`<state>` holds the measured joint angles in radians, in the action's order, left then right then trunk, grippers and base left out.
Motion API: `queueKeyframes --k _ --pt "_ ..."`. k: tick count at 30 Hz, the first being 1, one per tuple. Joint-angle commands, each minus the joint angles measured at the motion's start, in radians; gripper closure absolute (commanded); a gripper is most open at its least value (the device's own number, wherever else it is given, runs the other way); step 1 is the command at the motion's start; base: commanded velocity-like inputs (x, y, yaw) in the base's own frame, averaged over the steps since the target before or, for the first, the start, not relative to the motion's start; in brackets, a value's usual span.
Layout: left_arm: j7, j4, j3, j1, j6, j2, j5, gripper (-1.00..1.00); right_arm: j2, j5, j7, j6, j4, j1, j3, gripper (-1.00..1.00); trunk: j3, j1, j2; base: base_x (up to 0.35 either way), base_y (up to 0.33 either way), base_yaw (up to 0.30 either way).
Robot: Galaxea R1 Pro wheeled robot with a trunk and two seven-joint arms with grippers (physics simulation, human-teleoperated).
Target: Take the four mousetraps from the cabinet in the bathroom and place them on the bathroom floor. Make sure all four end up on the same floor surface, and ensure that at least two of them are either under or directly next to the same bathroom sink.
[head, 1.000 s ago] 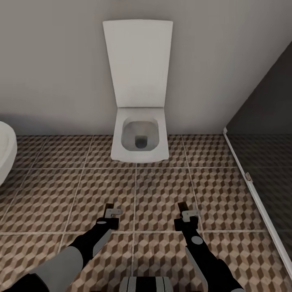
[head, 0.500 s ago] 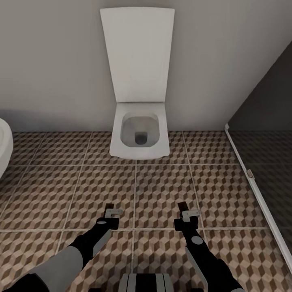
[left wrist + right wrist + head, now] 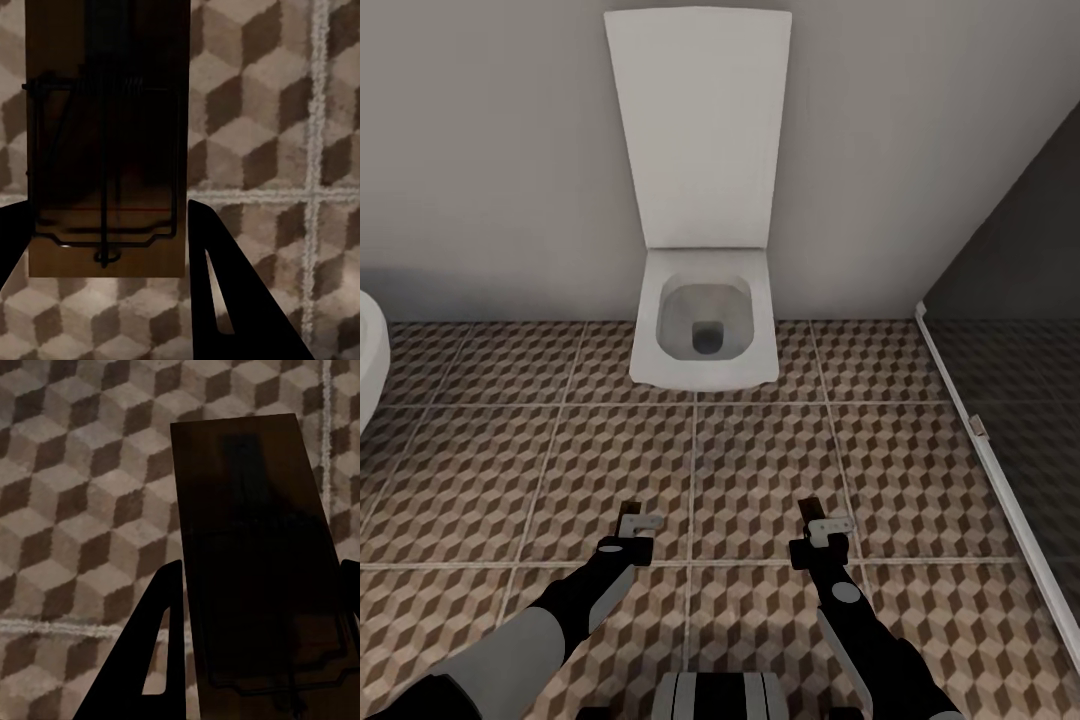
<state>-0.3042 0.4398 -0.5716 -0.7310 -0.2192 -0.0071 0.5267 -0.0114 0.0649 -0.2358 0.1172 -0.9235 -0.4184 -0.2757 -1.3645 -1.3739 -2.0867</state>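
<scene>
So the head camera is looking down at a white toilet (image 3: pixel 703 320), just one, lid up against the grey wall, sitting upper middle of the frame. The bathroom floor (image 3: pixel 760 460) with that brown and beige cube-pattern tile takes up the whole lower half. There's a sliver of some rounded white fixture (image 3: pixel 368 360) at the left edge, can't tell what it is from this. On the right a dark glass panel (image 3: pixel 1020 300) with a white bottom rail runs diagonally down to the lower right corner.

Two arms come in from the bottom. The left pincer (image 3: pixel 637 522) is bottom centre-left and the right pincer (image 3: pixel 823 522) bottom centre-right, both hanging above the tiles.

Mousetraps: I count two. In the left wrist camera, one mousetrap (image 3: pixel 105 142) sits between the dark fingers (image 3: pixel 225 292), tan wood board with the wire spring and bar facing the camera, and the left pincer is clamped on its edges. In the right wrist camera the second mousetrap (image 3: pixel 255 562) looks really dark, in shadow, but it's the same flat board shape and the right pincer's fingers (image 3: pixel 150 660) are closed against both its sides too. Both boards are held up off the floor, tiles showing behind them.
</scene>
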Motion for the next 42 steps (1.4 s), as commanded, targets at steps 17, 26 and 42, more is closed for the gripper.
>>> queueKeyframes --k 17,26,42 --pt "-0.009 0.002 -0.008 -0.001 -0.004 0.001 0.006 1.0 0.001 0.009 -0.005 0.004 -0.002 0.0 -0.003 1.0 -0.001 0.0 0.0 0.129 0.0 0.0" --pt "-0.008 0.002 -0.008 -0.001 -0.004 0.001 0.006 1.0 0.001 0.009 -0.005 0.004 -0.002 0.0 -0.003 1.0 -0.001 0.0 0.0 0.313 0.0 0.0" --pt "-0.007 0.001 -0.008 -0.001 -0.003 0.002 0.006 1.0 0.001 0.009 -0.005 0.003 -0.002 0.0 -0.003 1.0 -0.001 0.0 0.0 0.034 0.0 0.0"
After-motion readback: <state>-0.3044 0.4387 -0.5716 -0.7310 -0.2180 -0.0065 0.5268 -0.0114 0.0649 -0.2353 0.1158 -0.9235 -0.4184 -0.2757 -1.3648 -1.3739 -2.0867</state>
